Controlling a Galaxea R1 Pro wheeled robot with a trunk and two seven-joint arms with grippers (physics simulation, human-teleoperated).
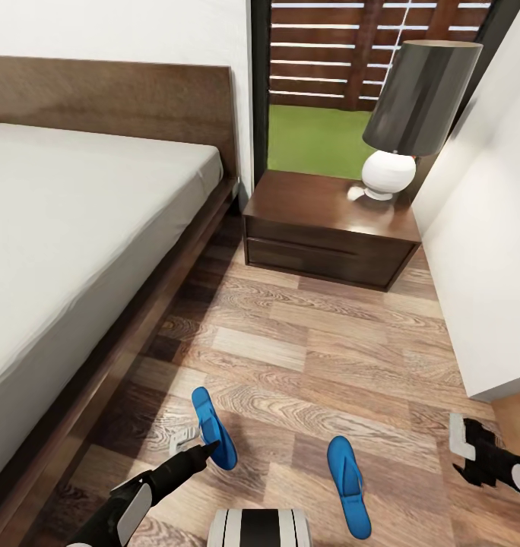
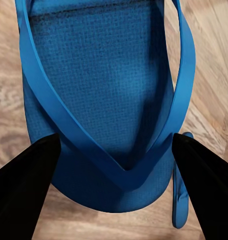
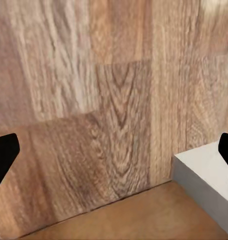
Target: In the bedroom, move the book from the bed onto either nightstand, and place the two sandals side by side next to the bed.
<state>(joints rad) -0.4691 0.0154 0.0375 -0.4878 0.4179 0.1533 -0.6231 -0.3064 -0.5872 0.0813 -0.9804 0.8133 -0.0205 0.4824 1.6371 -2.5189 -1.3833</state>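
The left gripper (image 2: 114,150), jaws closed, holds the left sandal (image 1: 213,427) above the floor (image 1: 313,357) beside the bed (image 1: 77,228), the other sandal (image 1: 348,475) lying just right, while the right gripper (image 1: 465,448) hangs open and empty.

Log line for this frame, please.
left end effector: closed, holding near-bed sandal | right end effector: open, idle | other sandal: on floor, apart

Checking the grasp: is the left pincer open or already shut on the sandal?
Already shut. The left pincer has its two fingers pressed against either side of the sandal, with no gaps showing.
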